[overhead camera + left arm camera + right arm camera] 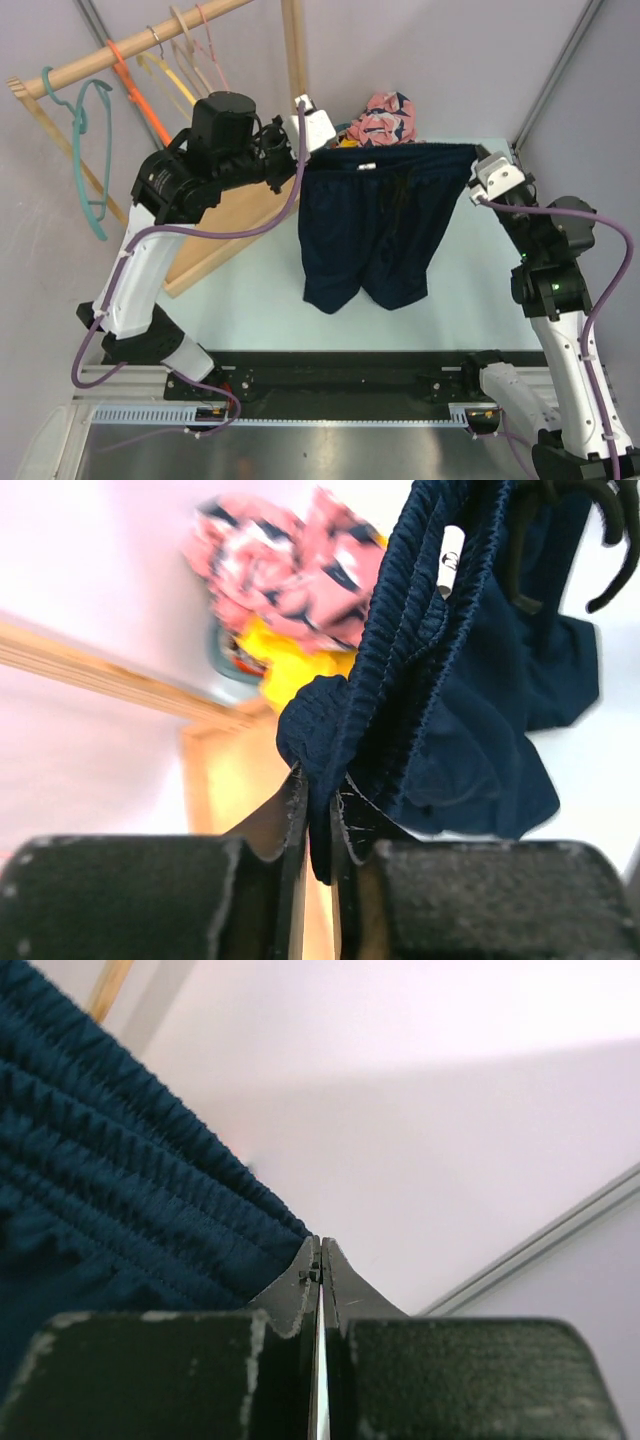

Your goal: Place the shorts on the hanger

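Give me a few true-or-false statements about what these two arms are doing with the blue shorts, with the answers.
1. The left gripper and the right gripper both pinch the waistband of the shorts. True.
2. The shorts lie in a crumpled heap. False: they hang spread out between the two grippers.
3. The shorts are on the hanger. False: the hanger hangs bare on the wooden rod.
4. A pink floral garment lies behind the shorts. True.
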Motion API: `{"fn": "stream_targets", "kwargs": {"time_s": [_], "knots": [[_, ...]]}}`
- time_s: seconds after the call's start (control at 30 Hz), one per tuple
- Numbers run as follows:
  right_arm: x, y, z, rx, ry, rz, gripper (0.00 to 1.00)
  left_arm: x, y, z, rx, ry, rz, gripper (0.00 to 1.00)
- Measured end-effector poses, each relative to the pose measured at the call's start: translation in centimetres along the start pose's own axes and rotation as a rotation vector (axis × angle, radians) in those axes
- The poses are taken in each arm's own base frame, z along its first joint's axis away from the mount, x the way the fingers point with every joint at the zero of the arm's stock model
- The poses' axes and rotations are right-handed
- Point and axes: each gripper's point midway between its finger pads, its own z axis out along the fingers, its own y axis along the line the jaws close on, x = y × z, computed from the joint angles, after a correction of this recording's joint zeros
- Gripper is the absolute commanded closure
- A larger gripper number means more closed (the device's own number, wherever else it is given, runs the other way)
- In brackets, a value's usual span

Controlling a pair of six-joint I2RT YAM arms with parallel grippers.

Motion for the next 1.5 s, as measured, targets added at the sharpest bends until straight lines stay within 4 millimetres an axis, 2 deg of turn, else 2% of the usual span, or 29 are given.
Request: {"fn": "stream_targets", "kwargs": {"time_s": [0.1, 0.23, 0.33, 0.37, 0.43, 0.47, 0.53, 0.57, 0.6, 0.7, 0.73, 0.8, 0.9, 1.0, 1.07, 1.13, 1.2, 1.23, 1.33, 1.4, 1.5], "knots": [[-2.4, -2.4, 0.8, 0.063, -0.069, -0.022, 1.0, -1.5, 1.0, -0.5, -0.057, -0.039, 0.04, 0.78], [-5.1, -5.1, 0.7, 0.133, -0.129, -0.052, 1.0, -2.7, 1.6, -0.8, -0.105, -0.075, 0.079, 0.83], [-6.1, -5.6, -0.7, 0.135, -0.13, -0.073, 1.0, -1.9, 1.0, -1.4, -0.096, -0.063, 0.092, 0.89], [-6.1, -4.8, -2.0, 0.099, -0.113, -0.075, 1.0, -0.8, 0.2, -1.8, -0.075, -0.041, 0.092, 0.91], [-6.0, -3.8, -3.2, 0.06, -0.098, -0.069, 1.0, 1.3, -1.5, -2.2, -0.027, -0.007, 0.089, 0.95], [-5.6, -2.9, -3.9, 0.023, -0.076, -0.06, 1.0, 2.9, -2.7, -2.3, 0.006, 0.02, 0.086, 0.92], [-4.8, -0.9, -5.6, -0.05, -0.04, -0.042, 1.0, 5.6, -5.0, -2.4, 0.076, 0.067, 0.078, 0.78], [-4.1, 0.5, -6.6, -0.098, -0.02, -0.033, 1.0, 7.6, -6.6, -2.1, 0.121, 0.093, 0.069, 0.55], [-3.5, 1.6, -7.2, -0.134, -0.005, -0.027, 1.0, 9.2, -7.8, -1.9, 0.157, 0.123, 0.063, 0.48], [-0.8, 5.9, -8.9, -0.285, 0.06, 0.005, 1.0, 13.4, -11.5, -0.3, 0.259, 0.176, 0.009, 0.33], [0.3, 7.5, -9.4, -0.348, 0.09, 0.021, 1.0, 14.7, -12.7, 0.7, 0.29, 0.187, -0.015, 0.32], [1.7, 9.8, -10.5, -0.444, 0.13, 0.033, 1.0, 15.9, -14.3, 2.1, 0.336, 0.191, -0.039, 0.32], [2.4, 11.9, -12.6, -0.548, 0.145, 0.004, 1.0, 16.1, -15.7, 4.4, 0.382, 0.166, -0.048, 0.32], [2.7, 13.9, -15.9, -0.64, 0.149, -0.047, 1.0, 14.8, -16.6, 7.7, 0.423, 0.101, -0.045, 0.31], [2.6, 14.7, -18.2, -0.666, 0.145, -0.075, 1.0, 14.0, -17.2, 10.7, 0.453, 0.07, -0.054, 0.3], [2.6, 15.3, -20.2, -0.677, 0.142, -0.094, 1.0, 13.8, -17.7, 14.1, 0.479, 0.066, -0.064, 0.28], [2.8, 16.0, -21.7, -0.692, 0.149, -0.106, 1.0, 12.9, -18.2, 18.9, 0.509, 0.068, -0.086, 0.23], [2.9, 16.2, -22.1, -0.699, 0.156, -0.109, 1.0, 11.8, -18.4, 21.6, 0.521, 0.053, -0.095, 0.19], [3.4, 16.5, -22.7, -0.714, 0.173, -0.122, 1.0, 9.0, -19.6, 27.9, 0.55, -0.015, -0.103, 0.16], [3.5, 16.5, -22.7, -0.716, 0.179, -0.136, 1.0, 7.7, -21.7, 30.6, 0.596, -0.052, -0.091, 0.16], [3.7, 16.5, -22.8, -0.716, 0.187, -0.143, 1.0, 6.8, -25.3, 32.4, 0.664, -0.084, -0.05, 0.14]]}}
